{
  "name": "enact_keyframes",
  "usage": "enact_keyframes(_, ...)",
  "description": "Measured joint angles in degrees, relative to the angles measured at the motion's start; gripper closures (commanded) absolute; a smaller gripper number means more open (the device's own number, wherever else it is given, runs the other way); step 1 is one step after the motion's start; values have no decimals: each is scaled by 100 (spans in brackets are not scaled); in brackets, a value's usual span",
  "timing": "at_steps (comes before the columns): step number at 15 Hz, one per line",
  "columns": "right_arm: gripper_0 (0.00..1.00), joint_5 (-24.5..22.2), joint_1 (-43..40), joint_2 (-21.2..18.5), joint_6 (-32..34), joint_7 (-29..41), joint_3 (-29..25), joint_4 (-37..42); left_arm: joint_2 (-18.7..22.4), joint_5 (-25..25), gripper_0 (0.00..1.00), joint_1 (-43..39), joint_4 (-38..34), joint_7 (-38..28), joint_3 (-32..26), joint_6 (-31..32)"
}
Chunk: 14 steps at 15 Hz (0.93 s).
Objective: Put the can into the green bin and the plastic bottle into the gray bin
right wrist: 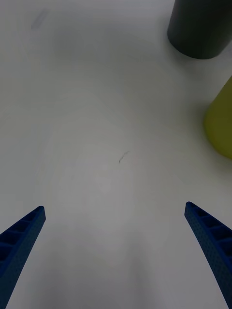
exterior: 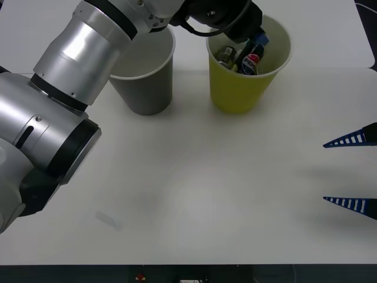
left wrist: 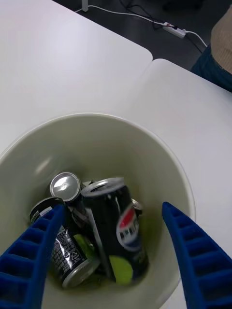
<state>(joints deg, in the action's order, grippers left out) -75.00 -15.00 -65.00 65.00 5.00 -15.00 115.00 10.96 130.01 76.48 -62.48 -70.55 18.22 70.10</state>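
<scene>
In green bin [left wrist: 159, 159], can [left wrist: 118, 227] upright, slightly tilted

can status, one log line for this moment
can: in green bin, released | left tool: open above bin | right tool: open, idle

The gray bin [exterior: 144, 82] stands left of the green bin [exterior: 244, 88] at the desk's [exterior: 194, 188] far side; the can [exterior: 250, 62] lies inside the green bin.
</scene>
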Motion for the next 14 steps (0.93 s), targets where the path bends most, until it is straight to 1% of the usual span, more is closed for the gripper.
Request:
enact_keyframes(1,0,0,0,0,0,0,0,0,12,-24,0,-3,-1,61,-49,12)
enact_keyframes(2,0,0,0,0,0,0,0,0,17,-56,0,-33,-16,262,-216,88)
enact_keyframes(4,0,0,0,0,0,0,0,0,40,-117,0,-137,-167,713,-652,478)
enact_keyframes(5,0,0,0,0,0,0,0,0,82,-209,0,-241,-380,851,-814,685)
enact_keyframes(7,0,0,0,0,0,0,0,0,184,-446,0,-521,-874,1237,-1003,886)
enact_keyframes(9,0,0,0,0,0,0,0,0,286,-831,0,-801,-1202,1774,-1275,1149)
enact_keyframes(12,0,0,0,0,0,0,0,0,390,-1130,0,-1252,-1764,2630,-1745,1676)
enact_keyframes(14,0,0,0,0,0,0,0,0,489,-1331,0,-1665,-2244,3093,-1917,1847)
